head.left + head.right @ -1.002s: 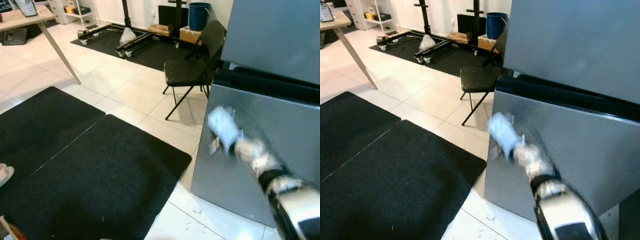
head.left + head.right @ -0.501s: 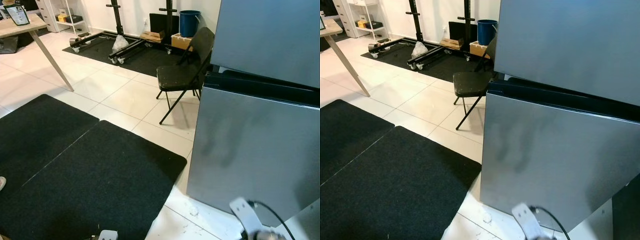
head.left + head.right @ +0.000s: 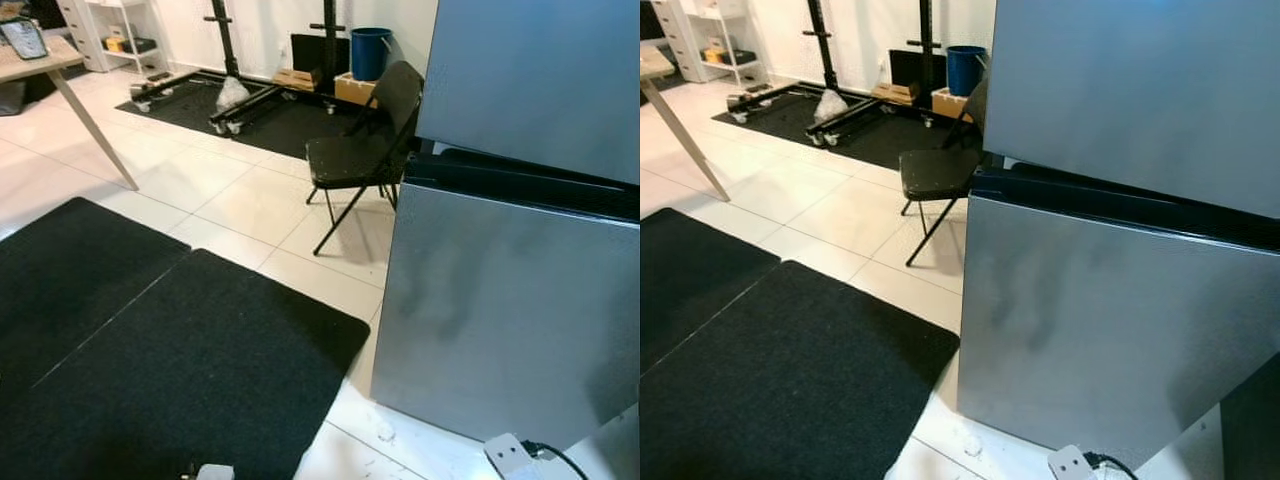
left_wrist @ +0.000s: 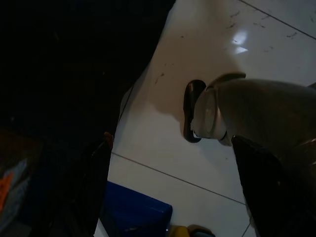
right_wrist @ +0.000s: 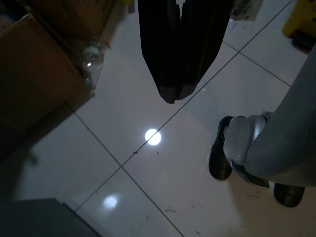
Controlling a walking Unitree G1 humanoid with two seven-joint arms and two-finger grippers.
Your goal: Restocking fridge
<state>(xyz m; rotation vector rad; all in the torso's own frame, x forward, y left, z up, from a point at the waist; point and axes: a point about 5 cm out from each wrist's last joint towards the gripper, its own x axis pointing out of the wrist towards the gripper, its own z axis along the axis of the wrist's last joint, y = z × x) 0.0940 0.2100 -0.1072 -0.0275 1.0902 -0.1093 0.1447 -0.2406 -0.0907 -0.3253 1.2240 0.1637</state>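
The grey steel fridge (image 3: pixel 500 300) stands on my right, with a dark gap between its upper door (image 3: pixel 540 80) and its lower door. In the left wrist view, my left gripper (image 4: pixel 170 139) hangs over white floor tiles, open, with nothing between its fingers (image 4: pixel 94 187). My right gripper (image 5: pixel 172 96) hangs low over the tiles in the right wrist view, its two black fingers pressed together and shut on nothing. A plastic bottle lies beside a cardboard box (image 5: pixel 34 79) near it.
A black folding chair (image 3: pixel 360 150) stands left of the fridge. Black mats (image 3: pixel 180 350) cover the floor ahead. A white bracket with a black cable, on my right wrist, shows in front of the fridge's foot. A table (image 3: pixel 50 65) stands far left, a blue bin (image 3: pixel 370 50) behind. A blue box (image 4: pixel 133 217) lies by my foot (image 4: pixel 217 118).
My right arm was raised and blurred in front of the lower fridge door; it has dropped low, with only its white wrist bracket and cable still in the head views. The camera has shifted slightly.
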